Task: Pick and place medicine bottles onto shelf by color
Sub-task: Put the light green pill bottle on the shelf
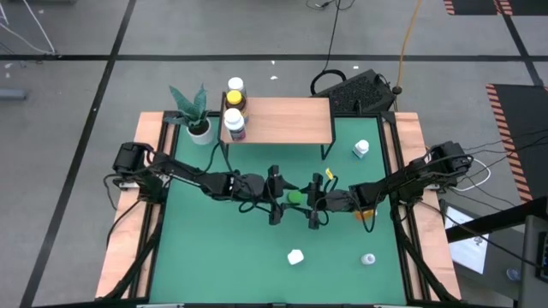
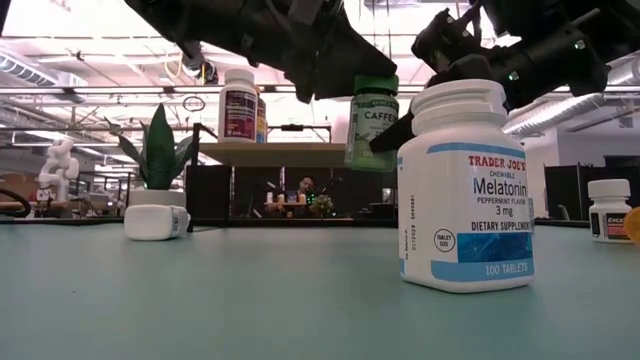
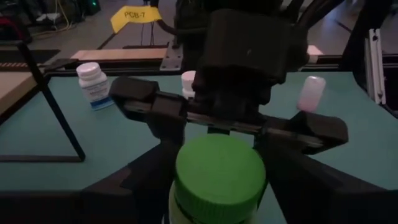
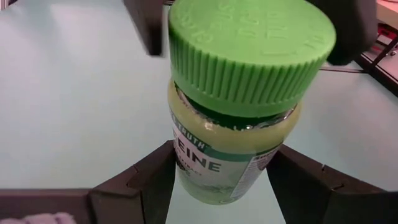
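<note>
high view: green bottle [image 1: 294, 198] mid-frame is mostly hidden, only its cap shows between the left gripper [image 1: 276, 198] and right gripper [image 1: 314, 202], which meet at centre. the label can't be read here.

low view shows what the high view doesn't: green bottle [image 2: 371, 121] is up in the air, tilted, well clear of the tabletop [image 2: 250, 300]. arm bodies are cut off by the top edge. a big melatonin bottle [image 2: 466, 186] close to the camera blocks much of the right half.

right wrist view: right fingers [image 4: 149, 180] sit either side of the bottle body and hold it, partly open around its width. left wrist view: left fingers [image 3: 143, 180] flank the green cap, still apart. contact with the bottle can't be made out.

shelf [image 1: 282, 121] is at upper centre, with three bottles at its left end: a yellow-capped one [image 1: 235, 97] and two white-capped ones [image 1: 235, 124]. the rest of the board is bare. plant pot [image 1: 200, 129] is just beside the shelf's left corner.

loose on the tabletop: white bottle [image 1: 361, 149] upper right, white bottle on its side [image 1: 295, 256] lower centre, small bottle [image 1: 368, 258] lower right. open room at lower left.
</note>
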